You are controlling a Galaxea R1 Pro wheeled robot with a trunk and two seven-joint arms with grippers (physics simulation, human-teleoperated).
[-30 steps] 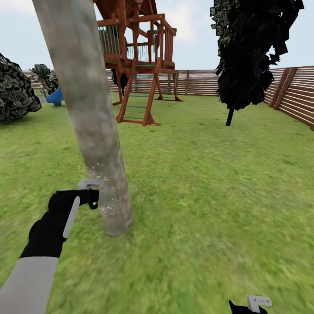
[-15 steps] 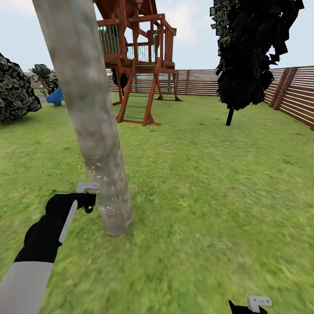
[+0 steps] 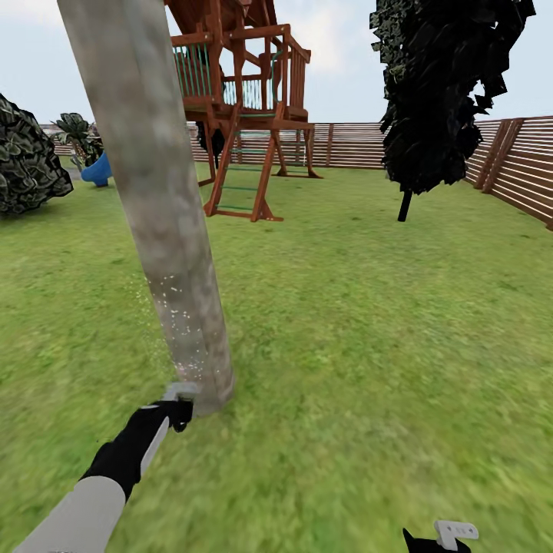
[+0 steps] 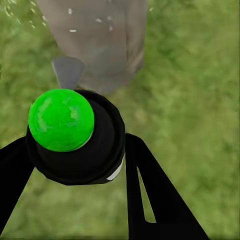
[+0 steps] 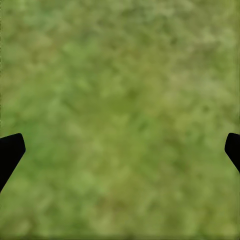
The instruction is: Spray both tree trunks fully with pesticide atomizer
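Head view ran, from the left, a round dark bush (image 3: 27, 157) at the frame edge, a short palm (image 3: 77, 132) beside a blue slide (image 3: 98, 170), then the near tree trunk (image 3: 157, 207) leaning up out of the top of the picture. White pesticide specks (image 3: 178, 315) dotted its lower bark. The left gripper (image 3: 178, 399) sat low at the foot of that trunk, just beside it, fingers clamped on the pesticide atomizer (image 3: 181, 413). Left wrist view showed the atomizer (image 4: 75, 137) as a black round body with a bright green cap between the dark fingers (image 4: 150, 200), its grey nozzle pointing at the bark. Rightward, open lawn (image 3: 361, 322) stretched to a wooden play tower (image 3: 242, 107), a dark-leaved tree (image 3: 438, 92) and the slatted fence (image 3: 514, 165) closing the right edge. The right gripper (image 3: 453, 534) hung at the bottom edge, well apart from everything; right wrist view showed its fingertips (image 5: 10, 150) spread wide over bare grass.
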